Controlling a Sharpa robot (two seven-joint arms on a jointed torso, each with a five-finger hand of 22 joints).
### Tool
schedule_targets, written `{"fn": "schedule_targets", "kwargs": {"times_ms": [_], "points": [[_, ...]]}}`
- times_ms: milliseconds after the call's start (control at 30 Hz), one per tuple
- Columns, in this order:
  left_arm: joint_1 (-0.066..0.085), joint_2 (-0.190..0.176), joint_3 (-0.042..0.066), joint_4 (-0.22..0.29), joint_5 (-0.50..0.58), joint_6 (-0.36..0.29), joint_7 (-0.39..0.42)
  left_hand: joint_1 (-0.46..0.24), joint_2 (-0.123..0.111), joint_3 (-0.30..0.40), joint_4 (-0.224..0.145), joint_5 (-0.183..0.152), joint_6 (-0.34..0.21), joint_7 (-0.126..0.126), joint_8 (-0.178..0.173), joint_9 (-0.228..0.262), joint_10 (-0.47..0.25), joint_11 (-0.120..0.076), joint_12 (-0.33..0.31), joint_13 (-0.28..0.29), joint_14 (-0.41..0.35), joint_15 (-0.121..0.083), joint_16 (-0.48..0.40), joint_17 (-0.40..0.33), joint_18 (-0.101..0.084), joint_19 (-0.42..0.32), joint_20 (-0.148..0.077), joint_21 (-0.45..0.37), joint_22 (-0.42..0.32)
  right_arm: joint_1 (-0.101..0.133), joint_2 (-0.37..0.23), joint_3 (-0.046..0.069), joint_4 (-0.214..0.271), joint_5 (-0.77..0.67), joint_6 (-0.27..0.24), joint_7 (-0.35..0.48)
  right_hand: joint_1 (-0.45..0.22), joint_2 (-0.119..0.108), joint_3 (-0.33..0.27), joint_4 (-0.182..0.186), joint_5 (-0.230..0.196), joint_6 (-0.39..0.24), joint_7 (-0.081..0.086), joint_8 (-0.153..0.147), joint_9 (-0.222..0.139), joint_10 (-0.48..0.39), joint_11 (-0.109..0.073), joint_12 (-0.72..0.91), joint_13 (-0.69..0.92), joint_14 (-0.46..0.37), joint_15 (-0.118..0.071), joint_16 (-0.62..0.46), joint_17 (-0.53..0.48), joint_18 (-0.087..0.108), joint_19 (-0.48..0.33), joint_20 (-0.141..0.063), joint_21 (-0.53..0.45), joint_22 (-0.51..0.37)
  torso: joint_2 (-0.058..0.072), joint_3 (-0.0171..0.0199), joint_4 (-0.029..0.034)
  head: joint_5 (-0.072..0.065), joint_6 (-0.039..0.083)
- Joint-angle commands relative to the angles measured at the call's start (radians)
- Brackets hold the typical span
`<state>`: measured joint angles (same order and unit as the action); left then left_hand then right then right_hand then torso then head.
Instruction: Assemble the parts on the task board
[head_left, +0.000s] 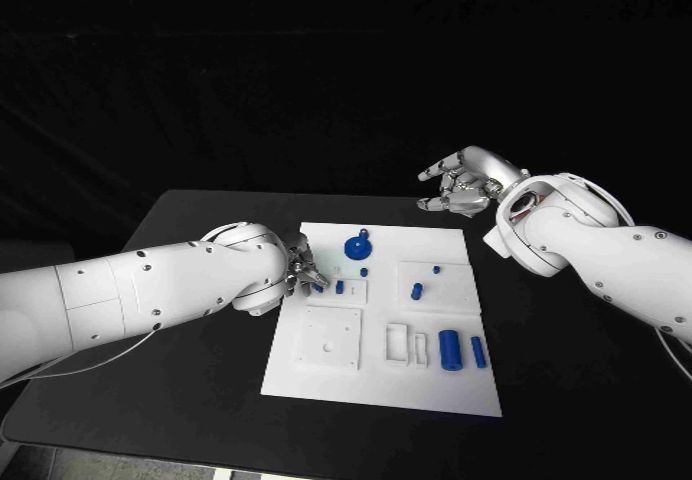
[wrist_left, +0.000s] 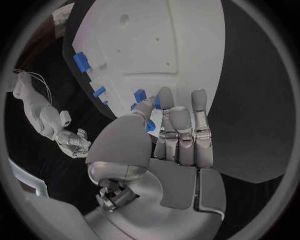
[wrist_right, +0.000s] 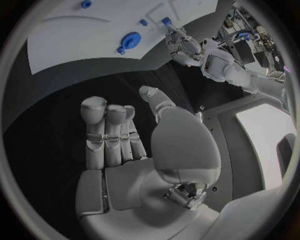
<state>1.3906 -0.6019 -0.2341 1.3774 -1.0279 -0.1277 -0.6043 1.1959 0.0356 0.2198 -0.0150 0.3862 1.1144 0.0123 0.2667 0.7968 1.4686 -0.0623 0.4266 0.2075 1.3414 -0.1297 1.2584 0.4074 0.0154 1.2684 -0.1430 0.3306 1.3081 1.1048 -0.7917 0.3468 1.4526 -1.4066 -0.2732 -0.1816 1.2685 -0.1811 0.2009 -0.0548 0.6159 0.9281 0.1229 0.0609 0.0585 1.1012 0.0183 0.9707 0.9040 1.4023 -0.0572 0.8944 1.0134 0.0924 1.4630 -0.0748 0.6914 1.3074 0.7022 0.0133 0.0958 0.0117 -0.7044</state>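
- The left arm (head_left: 144, 290) reaches in over the black table (head_left: 188, 400) and ends at the left edge of the white board (head_left: 382, 385).
- The left hand (head_left: 303, 272) sits at that edge, near the board's upper half. In the left wrist view its fingertips (wrist_left: 164, 97) press together around a small blue piece (wrist_left: 156, 102), so this hand is gripping a part.
- Just beside that hand, a small blue block (head_left: 340, 287) stands in a raised square on the board.
- Farther up the board lies a round blue disc with a knob (head_left: 358, 244), and a tiny blue peg (head_left: 365, 272) sits just below it.
- Toward the board's middle and right there is a short blue pin (head_left: 417, 292), with a smaller blue dot (head_left: 436, 269) above it.
- On the lower part of the board lie a white square plate (head_left: 330, 340), a white slotted bracket (head_left: 400, 343), a blue cylinder (head_left: 451, 350) and a slim blue bar (head_left: 477, 349), side by side.
- The right hand (head_left: 462, 182) hovers over the bare table beyond the board's far right corner, well apart from every piece. Its fingers (wrist_right: 106, 127) are loosely curled and spread, holding nothing.
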Motion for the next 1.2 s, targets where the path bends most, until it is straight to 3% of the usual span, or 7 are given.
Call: {"fn": "schedule_targets", "kwargs": {"times_ms": [33,267,667,900,1000,1200], "points": [[-0.01,0.003,-0.006,-0.007,0.006,0.037,-0.008,-0.02,-0.013,0.011,0.001,0.005,0.036,-0.034,-0.004,0.157,0.037,-0.006,-0.004,0.001,0.007,-0.001,-0.003,-0.002,-0.015,-0.001,-0.002,-0.001,0.016,0.0,0.0,0.001,0.001,-0.006,0.009,0.002,-0.012,-0.002,0.001,0.004,0.012,0.003,-0.001,-0.002,0.001,-0.002,-0.008,-0.005,-0.001,0.002,-0.004,-0.003,-0.001,0.011,0.023,-0.005,-0.002,0.08,0.0,-0.0001,0.0001,-0.002,-0.002],[-0.015,0.006,-0.006,-0.011,0.008,0.037,-0.005,-0.016,-0.033,0.003,0.03,0.014,0.039,-0.036,-0.004,0.149,0.037,-0.007,-0.005,0.001,0.008,-0.001,-0.005,-0.004,-0.015,0.001,-0.002,-0.005,0.015,0.0,-0.001,0.001,0.001,-0.006,0.009,0.002,-0.015,-0.004,0.002,0.006,0.017,0.004,-0.001,-0.002,0.001,-0.002,-0.008,-0.005,-0.001,0.003,-0.004,-0.003,0.0,0.011,0.023,-0.005,-0.003,0.08,0.0,-0.0001,0.0009,-0.006,-0.003],[-0.016,0.007,-0.006,-0.012,0.009,0.036,-0.003,-0.017,-0.061,-0.025,0.064,0.001,0.042,-0.039,-0.005,0.139,0.037,-0.007,-0.007,0.0,0.008,-0.001,-0.008,-0.007,-0.015,0.004,-0.001,-0.012,0.015,0.0,-0.002,0.001,0.002,-0.006,0.008,0.002,-0.016,-0.004,0.002,0.007,0.017,0.003,-0.001,-0.002,0.001,-0.002,-0.008,-0.006,-0.002,0.003,-0.004,-0.003,-0.001,0.011,0.023,-0.005,-0.002,0.08,-0.001,-0.0004,0.0009,-0.007,-0.006],[-0.016,0.009,-0.006,-0.014,0.01,0.032,-0.002,-0.03,-0.082,-0.064,0.101,-0.025,0.046,-0.041,-0.005,0.134,0.036,-0.007,-0.008,0.001,0.008,-0.001,-0.01,-0.01,-0.015,0.006,-0.001,-0.016,0.015,0.0,-0.003,0.001,0.002,-0.006,0.007,0.002,-0.018,-0.005,0.001,0.008,0.018,0.002,-0.001,-0.002,0.001,-0.002,-0.008,-0.006,-0.002,0.002,-0.004,-0.004,-0.001,0.011,0.023,-0.005,-0.002,0.08,-0.001,-0.0005,0.0009,-0.008,-0.004],[-0.016,0.01,-0.006,-0.018,0.011,0.031,-0.001,-0.042,-0.098,-0.087,0.121,-0.066,0.049,-0.04,-0.003,0.134,0.036,-0.007,-0.008,0.002,0.008,-0.001,-0.011,-0.011,-0.015,0.006,-0.001,-0.018,0.015,0.0,-0.003,0.001,0.002,-0.006,0.007,0.002,-0.018,-0.005,0.001,0.008,0.018,0.002,-0.001,-0.002,0.001,-0.002,-0.008,-0.006,-0.002,0.002,-0.004,-0.004,-0.001,0.011,0.023,-0.005,-0.002,0.08,-0.001,-0.0006,0.0013,-0.007,-0.004],[-0.016,0.01,-0.006,-0.023,0.016,0.026,0.0,-0.058,-0.141,-0.092,0.187,-0.086,0.05,-0.037,-0.003,0.133,0.033,-0.006,-0.009,0.004,0.006,0.001,-0.013,-0.015,-0.015,0.007,0.001,-0.023,0.015,0.0,-0.003,0.001,0.002,-0.006,0.006,0.002,-0.02,-0.005,0.0,0.01,0.017,0.001,-0.001,-0.002,0.001,-0.003,-0.008,-0.007,-0.003,0.002,-0.004,-0.004,-0.001,0.011,0.023,-0.005,-0.004,0.08,-0.001,-0.001,0.0013,-0.008,-0.003]]}}
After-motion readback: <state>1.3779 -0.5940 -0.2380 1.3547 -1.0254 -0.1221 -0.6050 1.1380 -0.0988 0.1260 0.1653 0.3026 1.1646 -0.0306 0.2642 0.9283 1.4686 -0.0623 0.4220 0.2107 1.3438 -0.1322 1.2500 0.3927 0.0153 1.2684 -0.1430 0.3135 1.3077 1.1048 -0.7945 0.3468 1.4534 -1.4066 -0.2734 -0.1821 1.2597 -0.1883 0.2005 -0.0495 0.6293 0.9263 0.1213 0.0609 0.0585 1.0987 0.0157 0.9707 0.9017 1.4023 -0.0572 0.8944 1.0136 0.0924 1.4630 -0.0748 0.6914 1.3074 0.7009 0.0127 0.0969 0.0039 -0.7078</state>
